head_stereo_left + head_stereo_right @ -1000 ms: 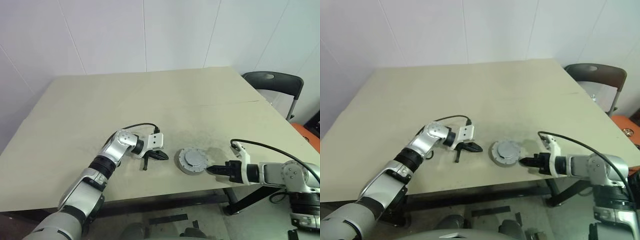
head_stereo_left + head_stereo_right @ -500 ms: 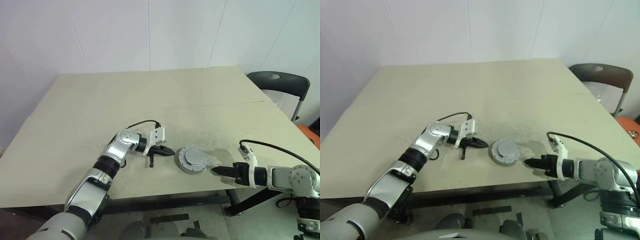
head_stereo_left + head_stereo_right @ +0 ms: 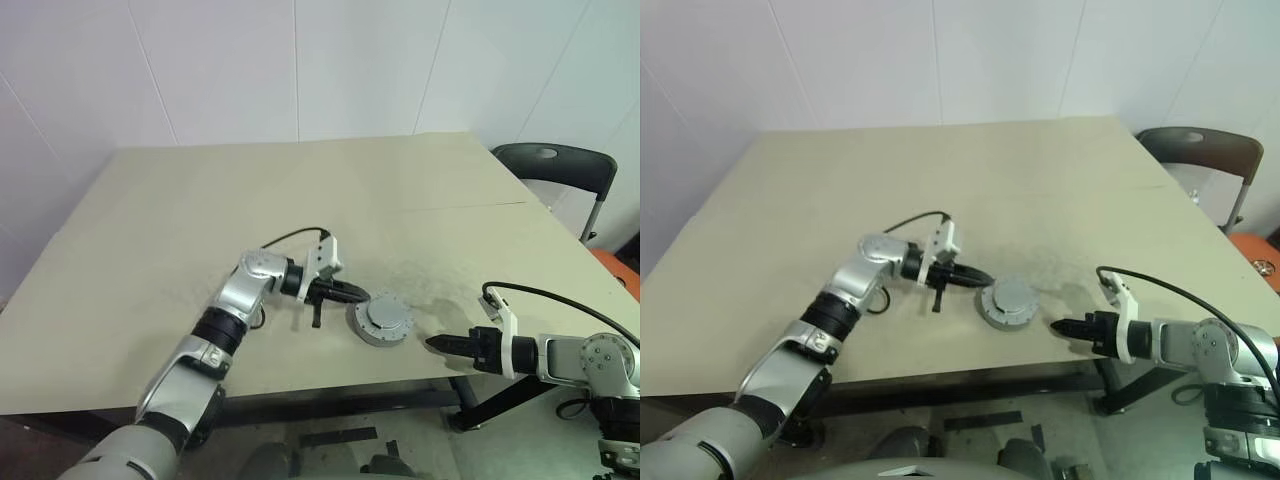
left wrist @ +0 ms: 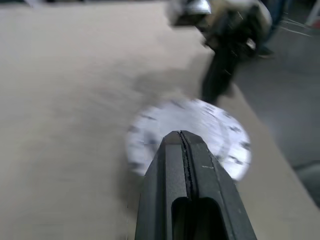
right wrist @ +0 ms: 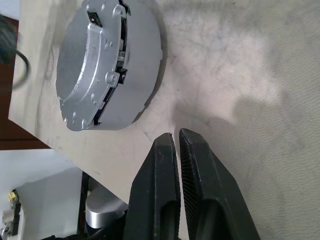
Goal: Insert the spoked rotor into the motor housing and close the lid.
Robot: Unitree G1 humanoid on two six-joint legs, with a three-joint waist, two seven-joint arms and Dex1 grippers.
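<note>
The motor housing (image 3: 381, 322) sits on the surface (image 3: 200, 220) near its front edge, the lid (image 5: 87, 75) down on it. Both pincers are clenched and empty: left pincer (image 3: 366, 293) just beside it, right pincer (image 3: 432, 343) near. Expect rigid, slippery metal; grip it across the rim.

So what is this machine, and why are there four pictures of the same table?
It is a robot with two arms. Two pictures come from cameras in its head, looking down at the table. The other two come from small cameras on its wrists, looking along its black fingers. On the table sits a round silver motor housing with its lid down on top. The left gripper is right beside it, fingers pressed shut. The right gripper waits on the other side, also shut. Neither is holding anything.
</note>
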